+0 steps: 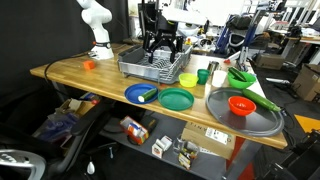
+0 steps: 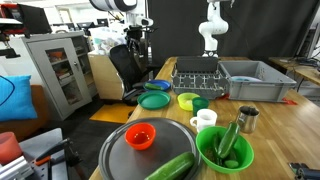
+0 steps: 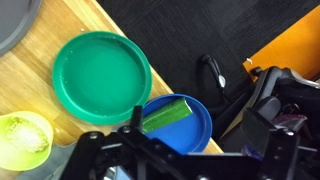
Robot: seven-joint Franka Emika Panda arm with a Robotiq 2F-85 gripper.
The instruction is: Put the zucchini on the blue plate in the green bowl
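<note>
The zucchini (image 3: 165,113), short and dark green with a paler cut face, lies on the blue plate (image 3: 190,140) at the table's front edge; both also show in an exterior view, zucchini (image 1: 150,95) on plate (image 1: 133,93). My gripper (image 3: 197,123) is open and empty, hovering well above the plate, and it shows in both exterior views (image 1: 162,50) (image 2: 135,52). The lime-green bowl (image 1: 240,77) (image 2: 212,153) stands farther along the table and holds a long thin green vegetable.
A dark-green plate (image 3: 100,75) sits beside the blue plate, then a small yellow bowl (image 3: 22,140). A grey dish rack (image 1: 150,65) is behind. A round grey tray (image 2: 115,160) holds a red bowl (image 2: 140,136). A white cup (image 2: 205,118) and a metal cup (image 2: 247,118) stand near the green bowl.
</note>
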